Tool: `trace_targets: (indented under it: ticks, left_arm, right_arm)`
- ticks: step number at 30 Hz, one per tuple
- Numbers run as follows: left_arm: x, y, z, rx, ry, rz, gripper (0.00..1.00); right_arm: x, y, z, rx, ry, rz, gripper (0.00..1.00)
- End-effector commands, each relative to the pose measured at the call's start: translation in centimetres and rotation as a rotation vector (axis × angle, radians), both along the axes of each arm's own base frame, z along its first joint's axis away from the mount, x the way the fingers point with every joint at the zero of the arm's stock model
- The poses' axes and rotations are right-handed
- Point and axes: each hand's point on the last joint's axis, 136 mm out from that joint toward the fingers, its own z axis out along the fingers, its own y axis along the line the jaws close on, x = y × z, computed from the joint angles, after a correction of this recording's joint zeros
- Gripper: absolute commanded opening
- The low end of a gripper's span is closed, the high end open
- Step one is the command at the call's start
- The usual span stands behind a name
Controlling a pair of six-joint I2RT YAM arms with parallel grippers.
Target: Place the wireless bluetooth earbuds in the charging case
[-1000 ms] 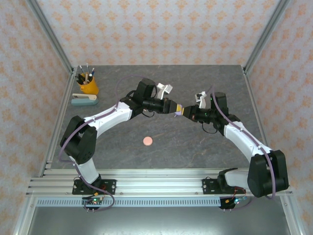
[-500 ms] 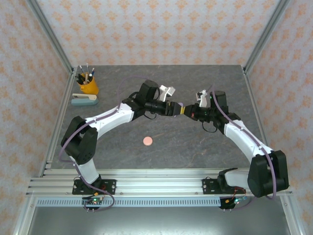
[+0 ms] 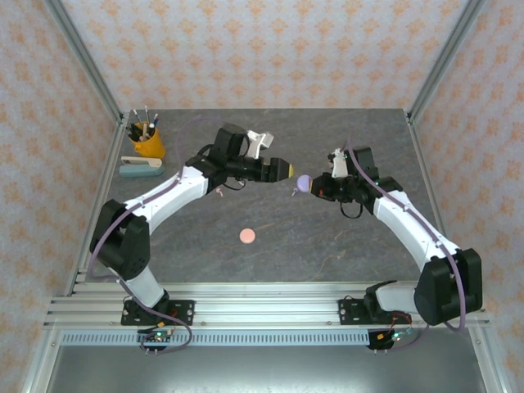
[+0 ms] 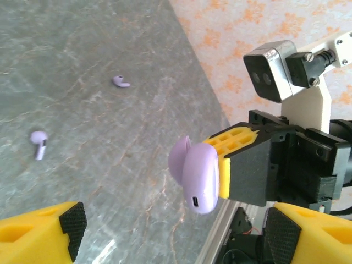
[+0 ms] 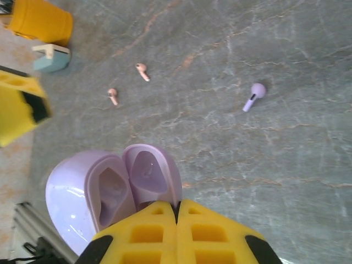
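Two grippers, one purple charging case point(image 5: 71, 192).
Your right gripper point(image 5: 177, 212) clamped the case; your left gripper point(image 3: 284, 169) gaped open beside it.

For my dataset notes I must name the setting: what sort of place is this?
Probably a robot test cell in a lab: metal frame posts, wallpapered panels as walls, and a yellow pen cup staged on the table.

The grey marbled table point(image 3: 327, 246) carries a pink round case point(image 3: 246, 236), a yellow pen cup point(image 3: 148, 145), a stapler point(image 3: 141, 167) and loose earbuds point(image 5: 253, 95).
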Motion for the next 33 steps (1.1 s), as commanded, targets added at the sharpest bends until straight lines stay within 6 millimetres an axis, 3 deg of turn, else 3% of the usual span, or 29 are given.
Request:
trace_targets:
  ticks: [1, 6, 8, 15, 23, 33]
  left_arm:
    - [-0.8, 1.7, 0.4, 0.155, -0.064, -0.013, 0.87]
    - [0.3, 5.0, -1.6, 0.409, -0.032, 0.075, 0.88]
    - [1.0, 6.2, -2.6, 0.492, -0.023, 0.124, 1.0]
    - [1.9, 8.1, -4.0, 0.587, -0.013, 0.221, 1.0]
    - [2.8, 9.7, -1.8, 0.598, -0.176, 0.293, 1.0]
    - [1.8, 7.9, 1.5, 0.505, -0.236, 0.189, 1.0]
  right_arm:
    - [0.0, -1.1, -0.3, -0.116, -0.009, 0.004, 0.0]
    - [0.5, -1.5, -0.2, -0.169, -0.022, -0.008, 0.0]
    - [0.8, -1.7, -0.1, -0.187, -0.032, -0.023, 0.0]
    - [1.6, -3.5, 0.7, -0.278, -0.079, -0.098, 0.0]
    - [1.8, -4.8, 2.6, -0.346, -0.158, -0.111, 0.0]
    - [1.9, -5.0, 4.1, -0.427, -0.199, -0.061, 0.0]
